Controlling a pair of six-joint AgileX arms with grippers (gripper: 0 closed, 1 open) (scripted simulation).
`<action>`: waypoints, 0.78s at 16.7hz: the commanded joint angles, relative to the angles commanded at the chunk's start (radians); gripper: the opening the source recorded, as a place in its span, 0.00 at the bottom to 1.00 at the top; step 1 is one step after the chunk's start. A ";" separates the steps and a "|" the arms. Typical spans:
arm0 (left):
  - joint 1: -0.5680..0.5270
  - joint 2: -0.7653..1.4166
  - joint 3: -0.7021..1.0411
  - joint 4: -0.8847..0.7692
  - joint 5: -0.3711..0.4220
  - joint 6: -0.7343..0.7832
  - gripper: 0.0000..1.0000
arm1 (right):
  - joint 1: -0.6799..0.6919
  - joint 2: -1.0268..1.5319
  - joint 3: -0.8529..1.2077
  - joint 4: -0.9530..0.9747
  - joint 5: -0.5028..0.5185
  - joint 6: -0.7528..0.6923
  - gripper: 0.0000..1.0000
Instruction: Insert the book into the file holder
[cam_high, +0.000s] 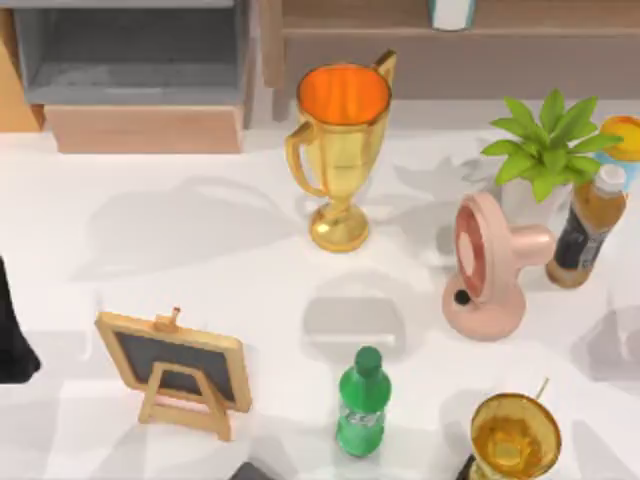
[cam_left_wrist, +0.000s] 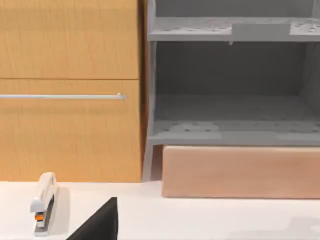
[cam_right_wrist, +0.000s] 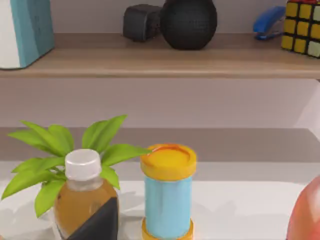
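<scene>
The file holder (cam_high: 130, 50) is a grey open box at the table's back left, resting on a light wooden block (cam_high: 145, 128); the left wrist view looks straight into the file holder (cam_left_wrist: 230, 90). The book (cam_right_wrist: 25, 30), teal with a white face, stands upright on the wooden shelf at the back right, and its lower edge shows in the top view (cam_high: 452, 12). My left arm (cam_high: 12, 330) is a dark shape at the table's left edge. A dark corner of each gripper shows in its own wrist view, left gripper (cam_left_wrist: 100, 225) and right gripper (cam_right_wrist: 100, 222).
A gold trophy (cam_high: 342, 150) stands mid-table, with a pink fan (cam_high: 490, 265), plant (cam_high: 545, 145) and tea bottle (cam_high: 585, 225) to its right. In front are a small blackboard easel (cam_high: 175, 370), green bottle (cam_high: 362, 402) and gold cup (cam_high: 515, 435). A stapler (cam_left_wrist: 42, 202) lies by the wooden cabinet.
</scene>
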 joint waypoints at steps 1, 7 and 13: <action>0.000 0.000 0.000 0.000 0.000 0.000 1.00 | 0.000 0.000 0.000 0.000 0.000 0.000 1.00; -0.067 0.152 0.144 0.039 -0.054 -0.001 1.00 | 0.000 0.000 0.000 0.000 0.000 0.000 1.00; -0.262 0.642 0.562 0.144 -0.219 0.001 1.00 | 0.000 0.000 0.000 0.000 0.000 0.000 1.00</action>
